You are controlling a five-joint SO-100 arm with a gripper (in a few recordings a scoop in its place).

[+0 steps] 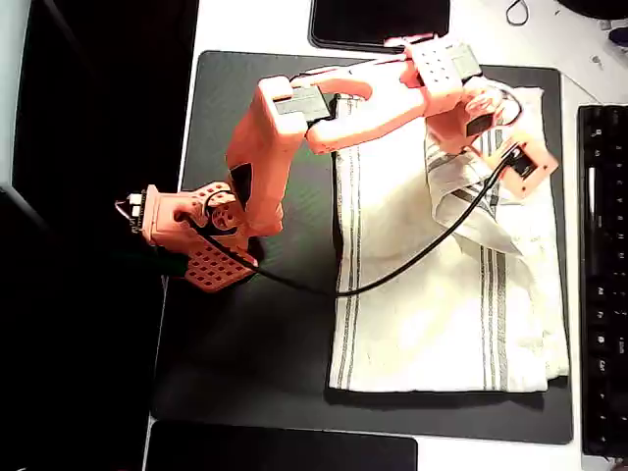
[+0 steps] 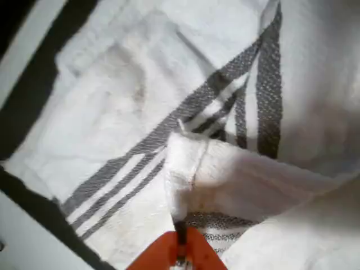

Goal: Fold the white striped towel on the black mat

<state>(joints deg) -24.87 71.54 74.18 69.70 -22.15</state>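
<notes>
The white striped towel (image 1: 442,294) lies spread on the right half of the black mat (image 1: 255,343). Its top-right corner is lifted and folded back toward the middle, forming a creased flap (image 1: 471,211). My orange gripper (image 1: 469,132) hangs over that upper right part of the towel. In the wrist view the gripper (image 2: 180,250) is shut, and a raised fold of the towel (image 2: 225,174) is pinched between its orange fingertips (image 2: 198,254). Grey stripes run diagonally beneath the fold.
The arm's base (image 1: 196,235) stands on the mat's left side, and its black cable (image 1: 392,275) drapes across the towel. A black keyboard (image 1: 603,275) lies along the right edge. Glossy black slabs sit above (image 1: 378,22) and below (image 1: 285,453) the mat.
</notes>
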